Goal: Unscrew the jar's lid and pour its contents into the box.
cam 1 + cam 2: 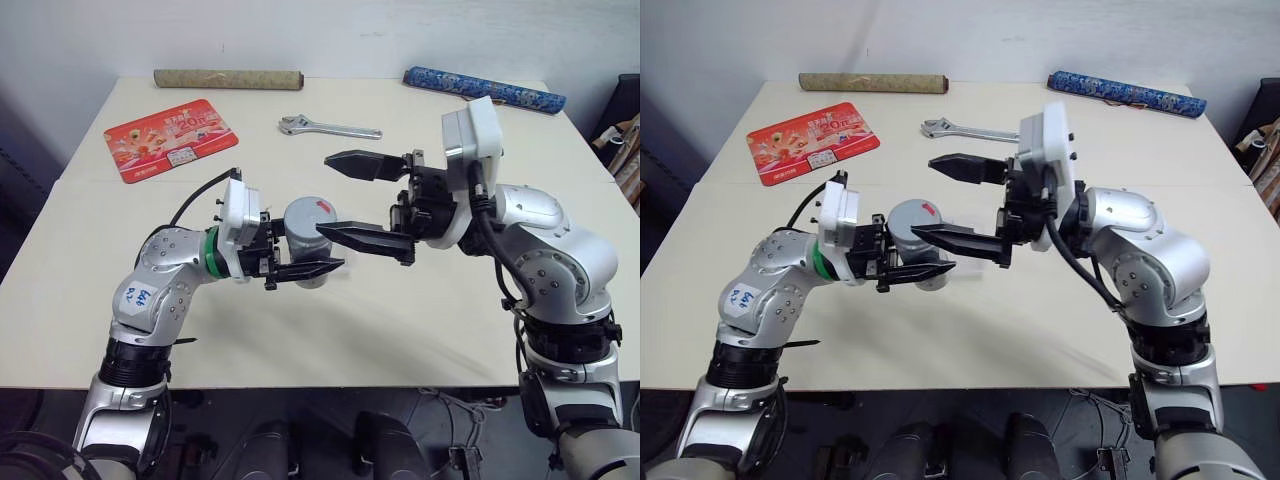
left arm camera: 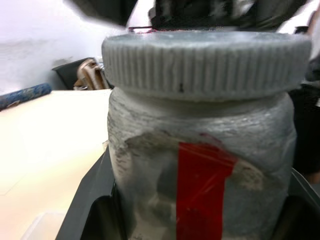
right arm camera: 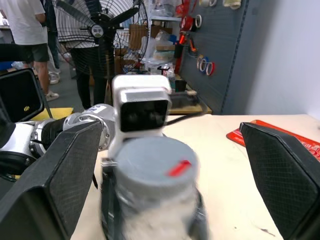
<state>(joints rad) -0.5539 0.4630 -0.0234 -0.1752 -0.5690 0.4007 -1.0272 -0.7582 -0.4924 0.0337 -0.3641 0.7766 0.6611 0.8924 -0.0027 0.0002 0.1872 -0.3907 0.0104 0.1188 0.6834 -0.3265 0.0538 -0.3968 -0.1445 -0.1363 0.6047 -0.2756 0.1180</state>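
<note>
Left claw point(image 1: 300, 262) grips jar point(image 1: 306, 243); right claw point(image 1: 352, 200) agape.

Jar point(image 1: 303, 236) between both arms; wrench point(image 1: 329, 127) behind (mat point(image 1: 170, 137) perhaps left).

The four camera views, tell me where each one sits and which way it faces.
Left eye, right eye: on the head, looking down over the table; both arms show.
Left wrist: on the left arm, facing the jar and lid held in the left gripper.
Right wrist: on the right arm, facing the lid between the open right gripper's fingers.
All share the jar.
</note>
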